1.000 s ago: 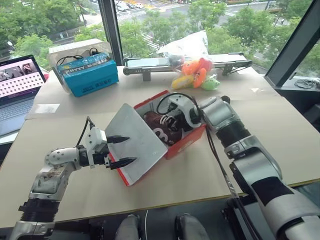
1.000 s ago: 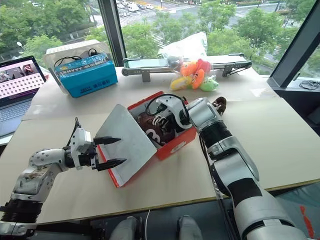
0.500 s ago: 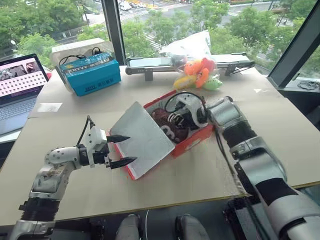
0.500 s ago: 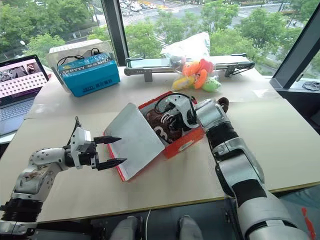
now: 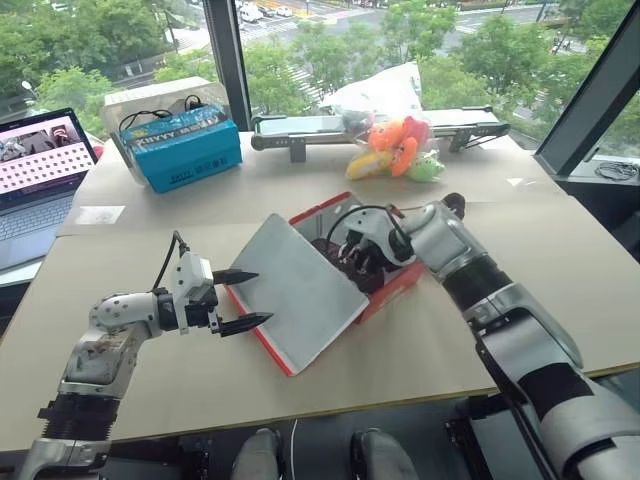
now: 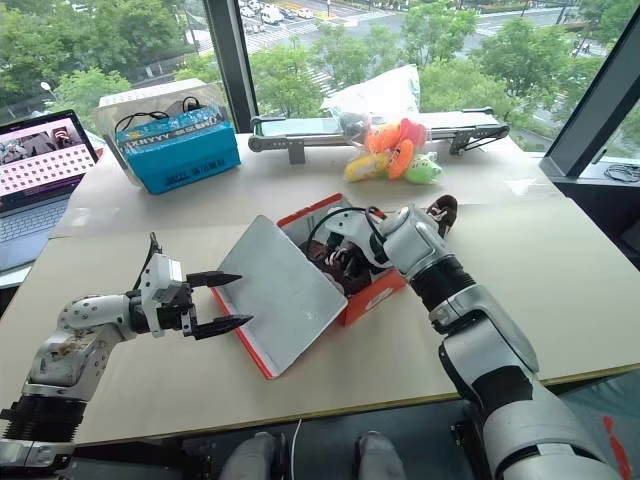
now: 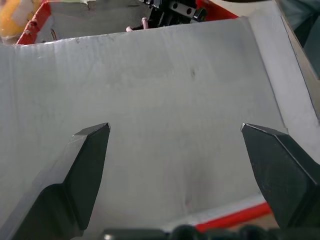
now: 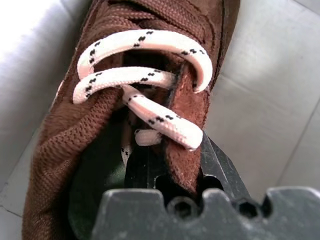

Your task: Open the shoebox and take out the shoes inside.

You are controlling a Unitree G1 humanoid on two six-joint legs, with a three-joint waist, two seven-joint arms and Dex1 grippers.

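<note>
My left gripper (image 5: 243, 299), fingers spread, faces the grey-white inside of the lid. The shoebox (image 5: 385, 290) lies diagonally on the counter (image 5: 430, 350), lid tilted toward me. Inside, my right gripper (image 8: 172, 165) is clenched on a brown shoe (image 8: 120, 100).
</note>
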